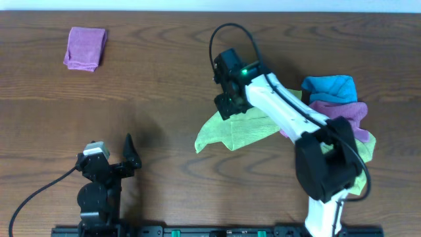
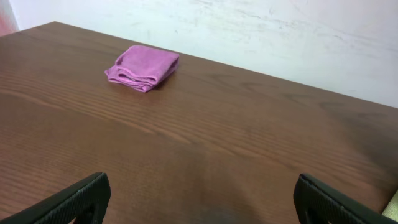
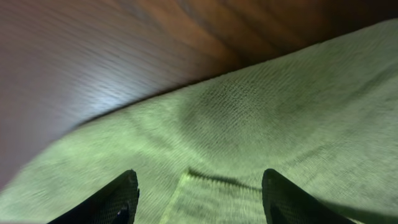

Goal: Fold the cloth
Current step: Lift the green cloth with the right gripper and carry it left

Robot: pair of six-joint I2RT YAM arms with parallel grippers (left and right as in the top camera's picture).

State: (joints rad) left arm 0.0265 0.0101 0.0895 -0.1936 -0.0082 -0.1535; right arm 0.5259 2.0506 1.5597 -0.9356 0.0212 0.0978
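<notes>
The lime-green cloth (image 1: pixel 227 135) lies crumpled and partly folded over itself on the table's middle. Its white tag does not show. My right gripper (image 1: pixel 227 105) hangs over the cloth's far edge. In the right wrist view the cloth (image 3: pixel 249 112) fills the lower part of the frame, with a fold edge running between the fingers. The right gripper (image 3: pixel 199 180) is open, its fingers wide apart just above the fabric and holding nothing. My left gripper (image 1: pixel 128 155) is open and empty at the front left, away from the cloth. It also shows in the left wrist view (image 2: pixel 199 186).
A folded purple cloth (image 1: pixel 85 47) lies at the far left and shows in the left wrist view (image 2: pixel 143 66). A pile at the right holds a blue cloth (image 1: pixel 329 89), a purple cloth (image 1: pixel 352 115) and a second lime-green cloth (image 1: pixel 365 148).
</notes>
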